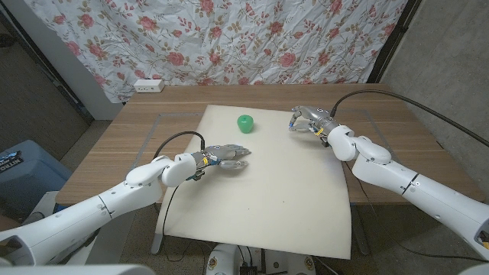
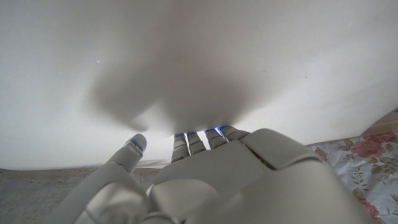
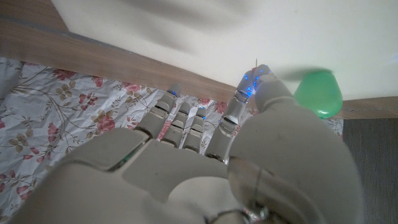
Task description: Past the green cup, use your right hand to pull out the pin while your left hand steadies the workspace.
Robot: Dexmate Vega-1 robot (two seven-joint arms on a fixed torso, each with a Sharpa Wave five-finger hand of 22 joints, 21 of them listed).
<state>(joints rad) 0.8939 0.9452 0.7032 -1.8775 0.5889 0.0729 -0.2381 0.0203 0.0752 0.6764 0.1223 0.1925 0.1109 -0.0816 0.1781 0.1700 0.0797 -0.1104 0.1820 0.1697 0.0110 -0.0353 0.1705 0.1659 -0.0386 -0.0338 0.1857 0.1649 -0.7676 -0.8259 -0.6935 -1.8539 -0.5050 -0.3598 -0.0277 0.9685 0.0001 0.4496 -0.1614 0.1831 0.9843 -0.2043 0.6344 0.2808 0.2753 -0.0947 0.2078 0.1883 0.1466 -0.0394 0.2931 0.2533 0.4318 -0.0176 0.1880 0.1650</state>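
Pin [image 3: 257, 61]: shows in the right wrist view as a thin upright sliver at the tip of the right hand's fingers, over the white mat. Whether it is pinched or merely touched cannot be told; too small.

Green cup [image 1: 244, 123]: stands on the far part of the white mat [image 1: 267, 198], well apart from both hands. It serves as the landmark; the pin lies to its right and about level with it, near the mat's far right corner.

Right hand [image 1: 307, 120]: at that far right corner, fingers curled in and bunched toward their tips, as suits a pinch on something slender. Judged to be at or just into the grasp for the pull.

Left hand [image 1: 226, 157]: over the mat's middle left, fingers extended and pointing toward the mat's right side. The left wrist view shows fingertips [image 2: 136, 143] close to the mat with a shadow beneath; it holds nothing. Contact not confirmed. Judged placed to press the mat down so it does not shift during the pull.

Mat lies on the wooden table [image 1: 137, 145].
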